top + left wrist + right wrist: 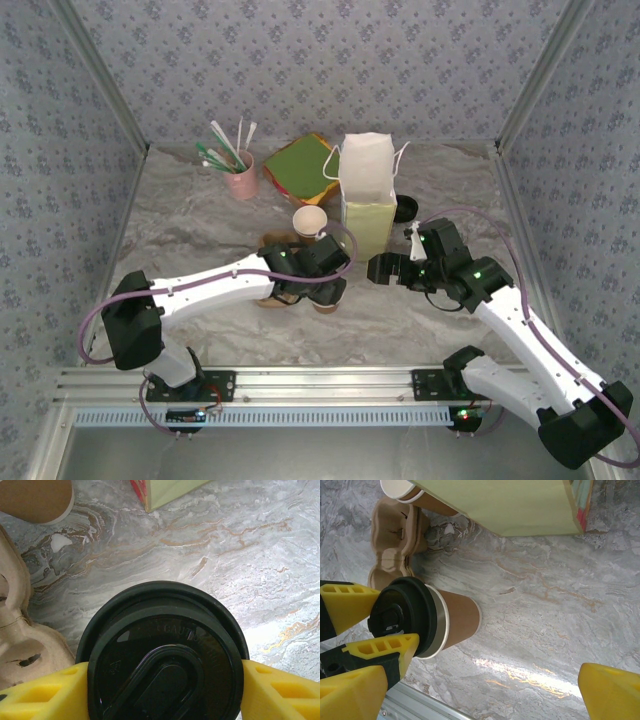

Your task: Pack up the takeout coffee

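Pink cup (241,182) holding straws (222,150), takeout coffee (440,620) with its lid off

Grips the takeout coffee's lid with the left tool (162,692), arm stretched low — holds the right tool (482,680) spread wide, pointing left.

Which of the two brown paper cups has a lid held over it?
The brown paper cup under the round black plastic lid held in the left hand; the other brown cup is open, white inside.
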Action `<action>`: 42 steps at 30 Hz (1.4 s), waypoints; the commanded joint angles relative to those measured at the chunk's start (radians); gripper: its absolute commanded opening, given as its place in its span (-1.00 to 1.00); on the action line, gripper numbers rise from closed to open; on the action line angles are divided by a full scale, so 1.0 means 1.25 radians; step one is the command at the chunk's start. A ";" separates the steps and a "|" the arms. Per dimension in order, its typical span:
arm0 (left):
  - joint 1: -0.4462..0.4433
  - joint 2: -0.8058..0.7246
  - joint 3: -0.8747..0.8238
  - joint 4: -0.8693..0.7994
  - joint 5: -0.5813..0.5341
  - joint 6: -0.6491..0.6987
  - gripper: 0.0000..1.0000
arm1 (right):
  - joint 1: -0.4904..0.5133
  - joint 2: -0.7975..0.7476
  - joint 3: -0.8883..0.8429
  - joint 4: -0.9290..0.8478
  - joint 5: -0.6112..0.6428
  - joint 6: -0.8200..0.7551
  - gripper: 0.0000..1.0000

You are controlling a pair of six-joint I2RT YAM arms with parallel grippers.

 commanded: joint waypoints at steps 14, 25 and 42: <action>-0.009 0.017 -0.001 0.000 0.024 -0.005 0.37 | 0.006 -0.003 -0.006 -0.003 0.005 0.006 0.99; -0.009 0.025 -0.012 0.008 0.022 -0.006 0.39 | 0.007 -0.003 -0.005 -0.004 0.006 0.005 1.00; -0.009 0.008 0.015 -0.009 0.012 -0.006 0.70 | 0.015 -0.002 -0.008 0.001 0.007 0.010 0.99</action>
